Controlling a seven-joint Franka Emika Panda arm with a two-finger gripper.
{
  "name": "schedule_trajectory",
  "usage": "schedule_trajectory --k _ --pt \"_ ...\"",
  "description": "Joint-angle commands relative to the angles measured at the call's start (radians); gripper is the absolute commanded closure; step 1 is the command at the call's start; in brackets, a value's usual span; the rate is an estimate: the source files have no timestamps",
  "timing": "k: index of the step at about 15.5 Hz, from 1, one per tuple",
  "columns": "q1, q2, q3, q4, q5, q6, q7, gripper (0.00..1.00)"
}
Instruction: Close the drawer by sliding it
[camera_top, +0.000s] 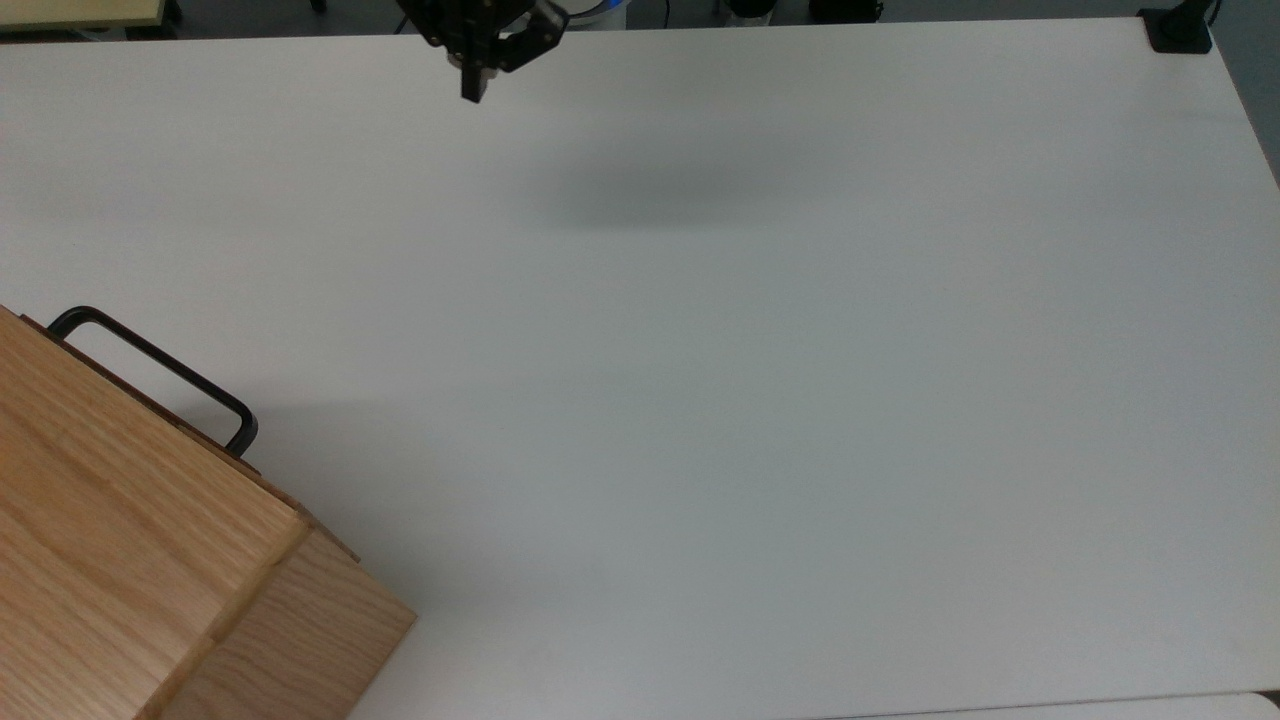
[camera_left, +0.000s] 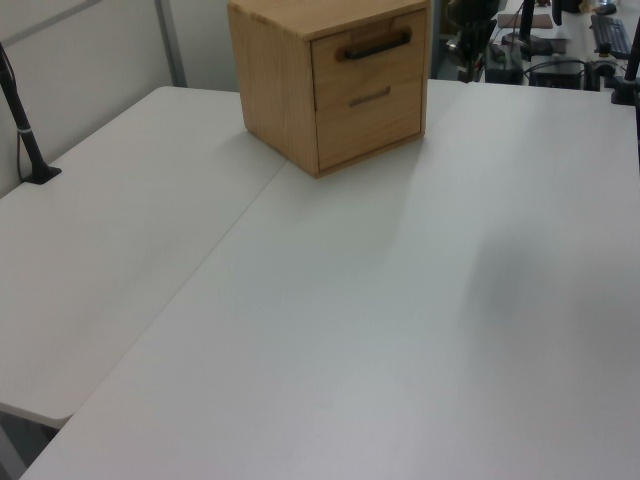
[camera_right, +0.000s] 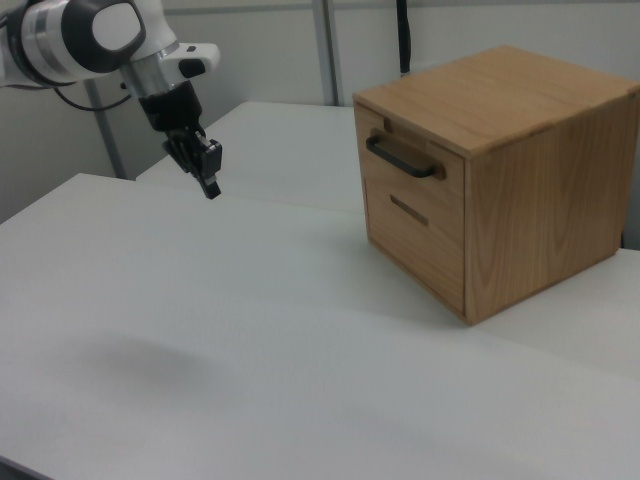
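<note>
The drawer is the upper one in the oak cabinet, and its long black U-shaped handle sticks out from a front panel that sits about flush with the cabinet face. From above, the handle juts past the cabinet top at the top view's lower left. The left view also has the handle on the drawer front. My gripper hangs in the air well away from the cabinet, at the right view's upper left, fingers shut on nothing. It sits at the top view's upper edge.
A lower drawer with a cut-out slot sits under the upper one. The white table stretches wide around the cabinet. A black post base stands at the top view's upper right corner, and another post at the left view's left.
</note>
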Motion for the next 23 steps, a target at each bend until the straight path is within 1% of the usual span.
schedule_trajectory --k 1,2,3,4,5,6,14,16,18,23 --pt "-0.016 -0.042 -0.037 -0.041 0.105 0.0 -0.277 0.95" --pt "-0.017 -0.043 -0.057 -0.038 0.134 0.0 -0.327 0.87" --pt "-0.017 -0.043 -0.071 -0.037 0.153 0.0 -0.355 0.85" --pt "-0.017 -0.043 -0.077 -0.035 0.155 0.0 -0.363 0.65" --pt "-0.017 -0.042 -0.077 -0.033 0.155 0.003 -0.359 0.24" --pt "-0.019 -0.042 -0.079 -0.033 0.153 0.002 -0.363 0.0" --pt "-0.025 -0.038 -0.082 -0.012 0.142 -0.007 -0.366 0.0" --pt "-0.043 -0.037 -0.083 -0.004 0.153 0.005 -0.362 0.0" --pt "-0.042 -0.035 -0.096 0.009 0.159 0.005 -0.354 0.0" --pt "-0.042 -0.037 -0.097 0.01 0.159 0.003 -0.328 0.0"
